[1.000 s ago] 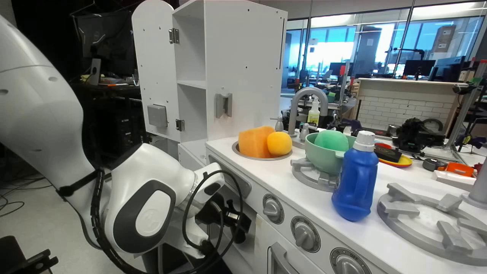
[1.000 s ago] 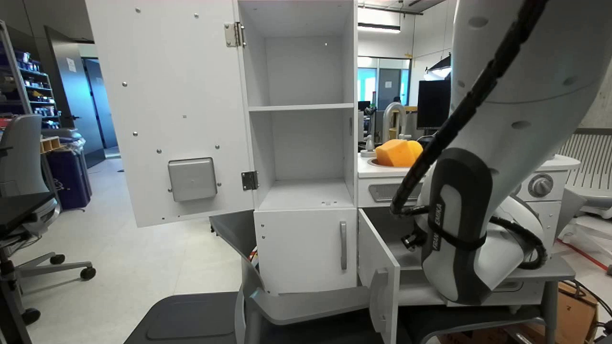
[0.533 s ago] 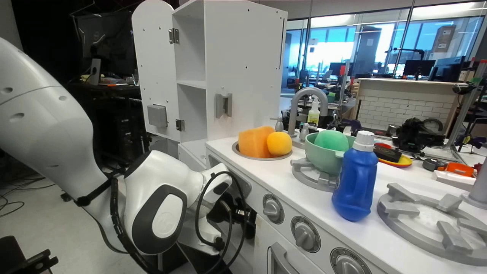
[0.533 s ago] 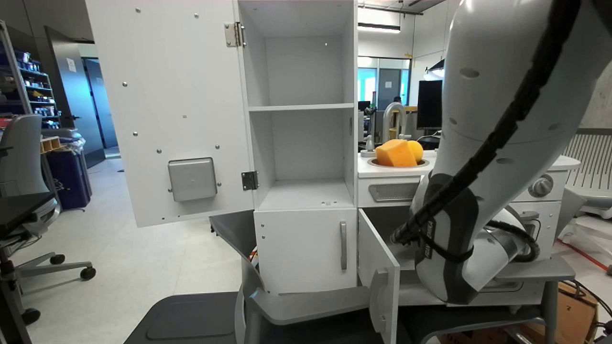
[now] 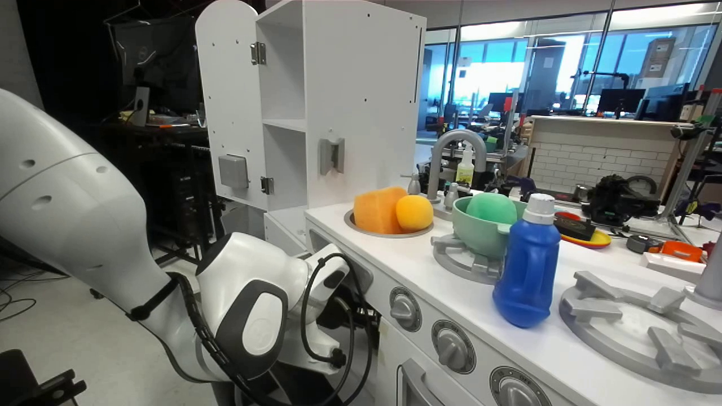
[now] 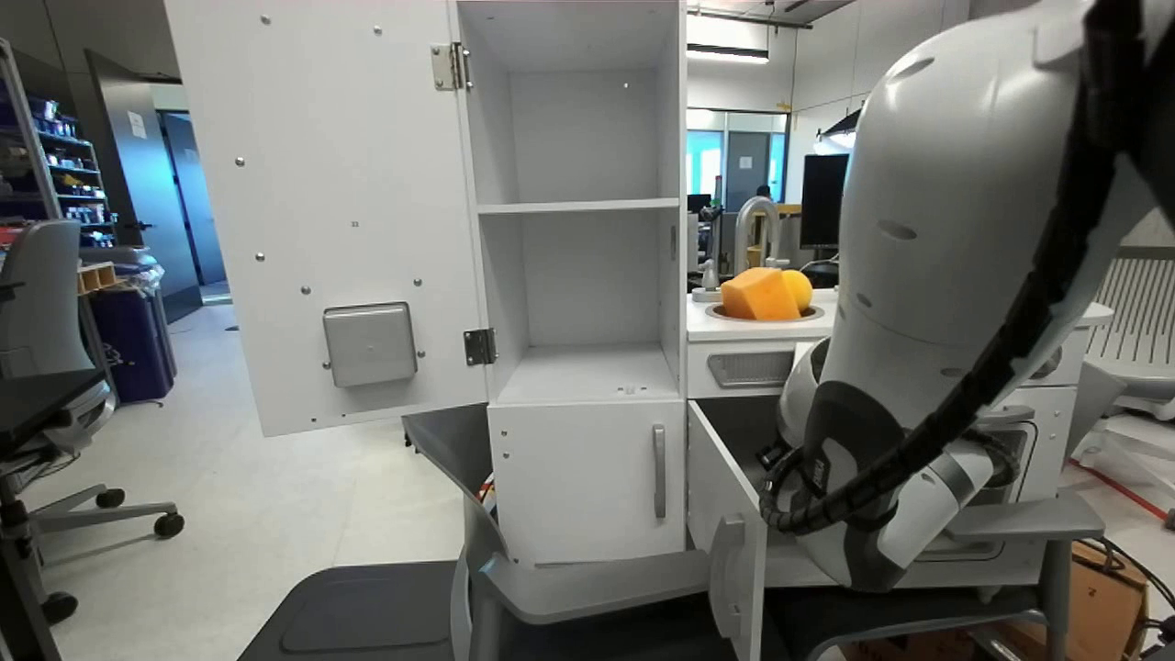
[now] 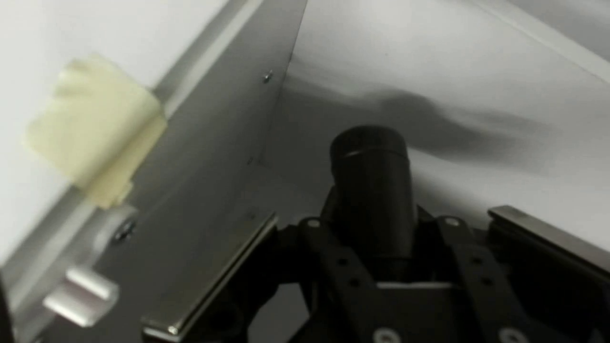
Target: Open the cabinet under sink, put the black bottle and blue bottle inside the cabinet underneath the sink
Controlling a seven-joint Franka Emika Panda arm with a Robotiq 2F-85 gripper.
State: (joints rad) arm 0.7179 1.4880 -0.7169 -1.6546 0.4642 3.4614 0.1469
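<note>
In the wrist view, the slim black bottle (image 7: 374, 190) points away from me, pinched between the fingers of my gripper (image 7: 375, 212). Pale walls of the cabinet (image 7: 443, 57) surround it there. The cabinet's white door (image 6: 723, 519) stands swung outward beneath the sink (image 6: 816, 314). My hand reaches in at the cabinet front, so both exterior views hide the fingers and the black bottle behind the arm and panels. Up on the countertop the blue bottle (image 5: 527, 268) stands upright with its white cap, well apart from the arm.
An orange block and a yellow ball (image 5: 414, 212) sit in the sink. A green bowl (image 5: 479, 234) rests on a burner beside the blue bottle. The tall upper cupboard's door (image 6: 330, 202) is swung wide. A grey chair (image 6: 597, 588) is in front of the low doors.
The arm has shifted toward the stove side, its wrist moving further in at the cabinet front. The cabinet door and blue bottle have stayed where they were.
</note>
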